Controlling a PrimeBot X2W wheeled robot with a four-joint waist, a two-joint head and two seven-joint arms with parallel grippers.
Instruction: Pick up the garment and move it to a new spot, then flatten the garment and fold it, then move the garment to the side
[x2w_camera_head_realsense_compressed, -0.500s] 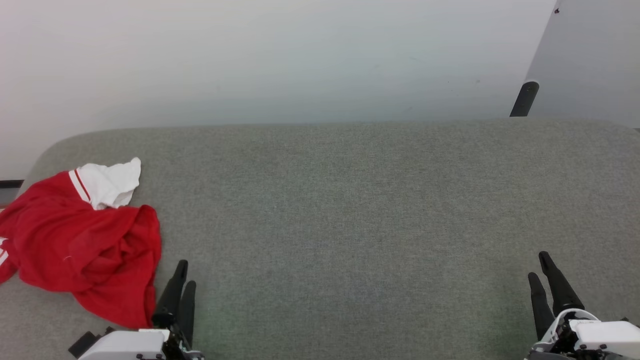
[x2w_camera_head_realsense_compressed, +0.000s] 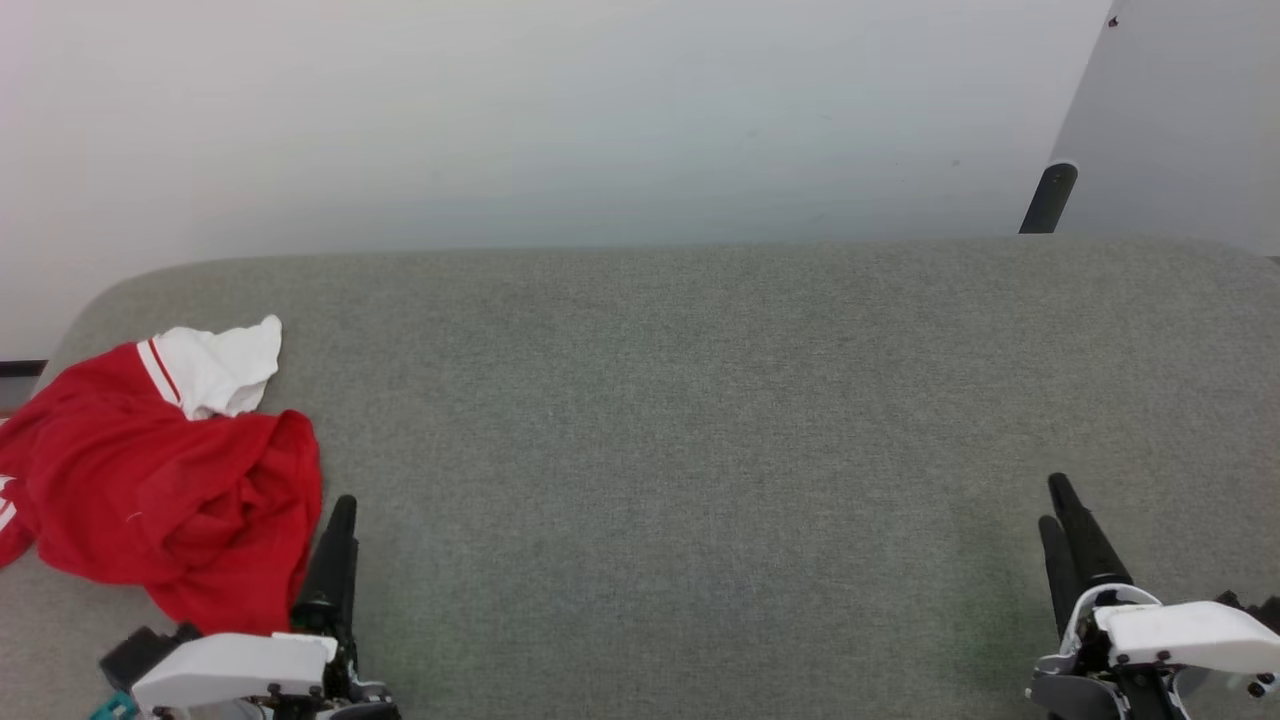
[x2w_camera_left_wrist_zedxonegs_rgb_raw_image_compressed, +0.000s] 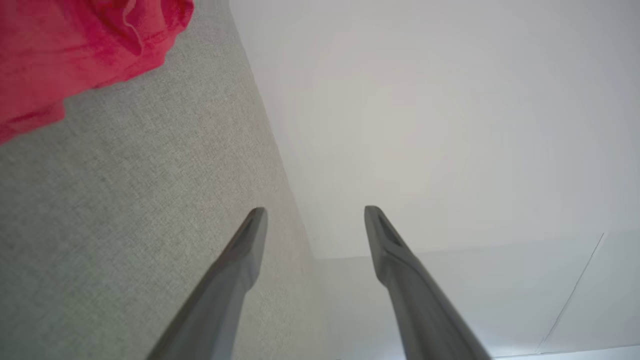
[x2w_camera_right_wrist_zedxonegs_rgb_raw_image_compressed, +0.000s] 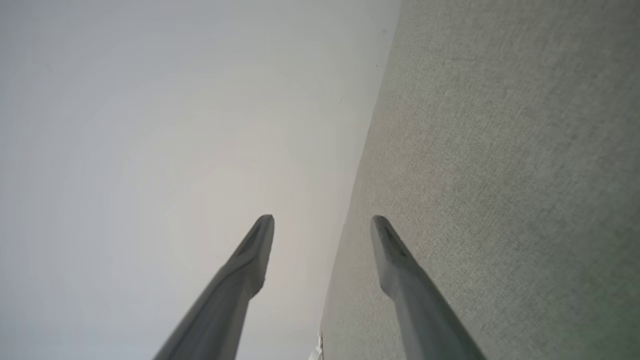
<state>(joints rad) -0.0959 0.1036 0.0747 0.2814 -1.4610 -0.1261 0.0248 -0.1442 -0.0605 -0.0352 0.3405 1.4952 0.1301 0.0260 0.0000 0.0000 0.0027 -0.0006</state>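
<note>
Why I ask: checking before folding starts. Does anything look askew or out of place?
The red soft-fabric shirt with white sleeves lies crumpled in a heap at the left edge of the grey fabric surface, one sleeve bunched up. Nothing looks spilled or damaged.

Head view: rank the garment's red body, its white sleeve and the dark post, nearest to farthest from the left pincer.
1. Red body, just beside the left pincer.
2. White sleeve, farther back, left.
3. Dark post, far right, back.
</note>
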